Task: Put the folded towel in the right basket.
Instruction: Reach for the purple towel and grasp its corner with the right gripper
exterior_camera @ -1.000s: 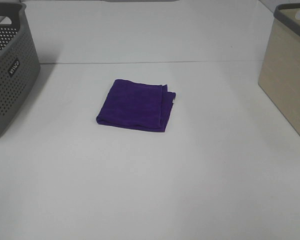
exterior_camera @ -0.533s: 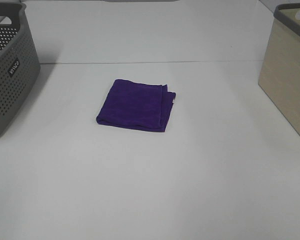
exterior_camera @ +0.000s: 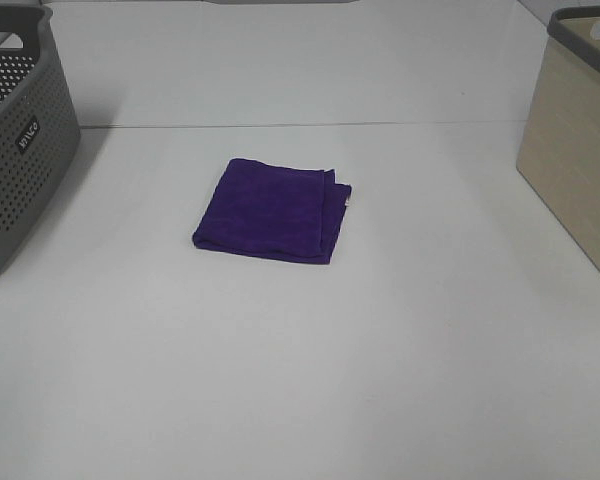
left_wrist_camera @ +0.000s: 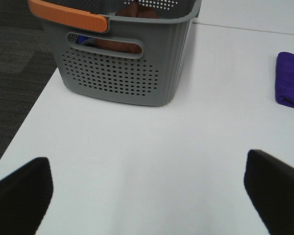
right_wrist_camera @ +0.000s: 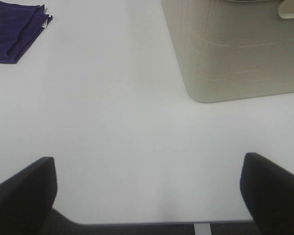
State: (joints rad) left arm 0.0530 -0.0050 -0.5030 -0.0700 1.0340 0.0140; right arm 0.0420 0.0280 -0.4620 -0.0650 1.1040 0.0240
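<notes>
Task state: not yet begun, judging from the layout. The folded purple cloth towel (exterior_camera: 273,210) lies flat on the white matte tabletop (exterior_camera: 300,380), near the middle and well apart from both containers. The target, the beige ribbed plastic basket with a grey rim (exterior_camera: 578,140), stands at the right edge of the table. A grey perforated plastic basket (exterior_camera: 20,140) stands at the left edge.

Neither arm appears in the high view. In the left wrist view the left gripper (left_wrist_camera: 144,169) hangs over bare table with its dark fingers spread wide and nothing between them. The right gripper (right_wrist_camera: 147,161) is likewise spread and holds nothing, and it faces the gap between towel and beige basket.

Remaining, by this reading, are the whole approach, the grasp, the carry to the right and the release inside the beige basket.

Surface: smooth, plain white and evenly lit, with a thin seam (exterior_camera: 300,124) running across it behind the towel. Room: dark grey carpet (left_wrist_camera: 14,58) shows beyond the table's left edge. The grey basket carries an orange handle (left_wrist_camera: 68,14), and something reddish, not identifiable, shows through its cutout.
</notes>
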